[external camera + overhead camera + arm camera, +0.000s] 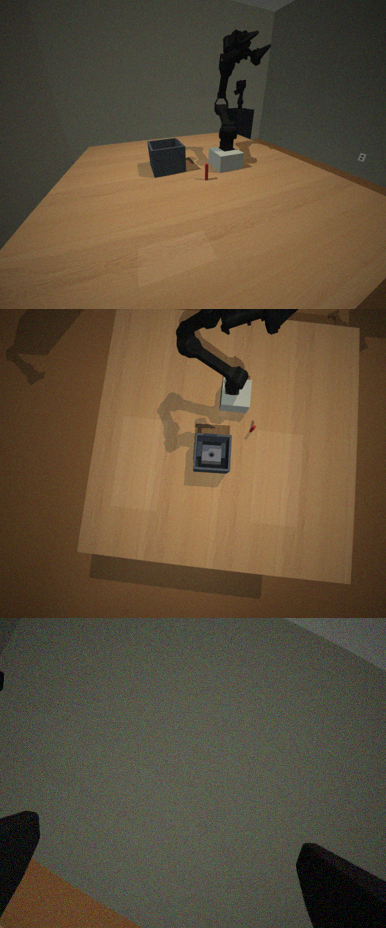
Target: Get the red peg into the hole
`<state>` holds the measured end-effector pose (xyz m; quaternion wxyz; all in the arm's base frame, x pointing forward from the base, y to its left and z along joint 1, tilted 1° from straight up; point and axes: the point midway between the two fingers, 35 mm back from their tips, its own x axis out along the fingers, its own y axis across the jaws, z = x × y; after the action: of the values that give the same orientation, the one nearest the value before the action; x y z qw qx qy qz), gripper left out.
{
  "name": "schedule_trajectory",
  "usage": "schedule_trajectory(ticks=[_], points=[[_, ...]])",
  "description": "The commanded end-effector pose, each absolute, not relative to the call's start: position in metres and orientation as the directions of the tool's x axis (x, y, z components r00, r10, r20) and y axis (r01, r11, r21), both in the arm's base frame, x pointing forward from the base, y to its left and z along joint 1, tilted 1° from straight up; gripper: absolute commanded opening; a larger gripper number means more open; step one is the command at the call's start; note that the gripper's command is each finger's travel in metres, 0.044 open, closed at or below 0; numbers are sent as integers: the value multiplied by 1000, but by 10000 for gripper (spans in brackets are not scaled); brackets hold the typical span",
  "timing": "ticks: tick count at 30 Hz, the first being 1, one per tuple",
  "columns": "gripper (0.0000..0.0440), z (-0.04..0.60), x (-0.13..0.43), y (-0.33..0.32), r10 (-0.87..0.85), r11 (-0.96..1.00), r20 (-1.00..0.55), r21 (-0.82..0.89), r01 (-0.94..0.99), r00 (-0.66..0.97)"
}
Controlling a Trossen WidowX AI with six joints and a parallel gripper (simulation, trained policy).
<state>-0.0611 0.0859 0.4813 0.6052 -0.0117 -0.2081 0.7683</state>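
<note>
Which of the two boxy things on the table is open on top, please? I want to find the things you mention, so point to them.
The dark box [211,469] [168,162]; a plate [206,460] with a hole [211,454] shows inside it, whereas the pale block [240,401] [231,162] under the arm [211,361] [227,136] is closed.

The wood-grained surface [193,528] [193,219] carries a dark, open-topped box [194,453] [167,162] at the top view's centre, a pale block [235,400] [227,162] above it, and, right of centre, a red peg [253,428] [206,172] standing upright.
</note>
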Motion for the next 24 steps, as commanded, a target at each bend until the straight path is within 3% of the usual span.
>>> schedule_trajectory(ticks=[1, 13, 24], points=[[440, 473, -46, 102, 965, -144, 184, -215, -966, -185], [440, 445, -1, 136, 998, 42, 33, 120, -992, 47], [440, 411, 41, 158, 968, 248, -133, 400, -882, 212]])
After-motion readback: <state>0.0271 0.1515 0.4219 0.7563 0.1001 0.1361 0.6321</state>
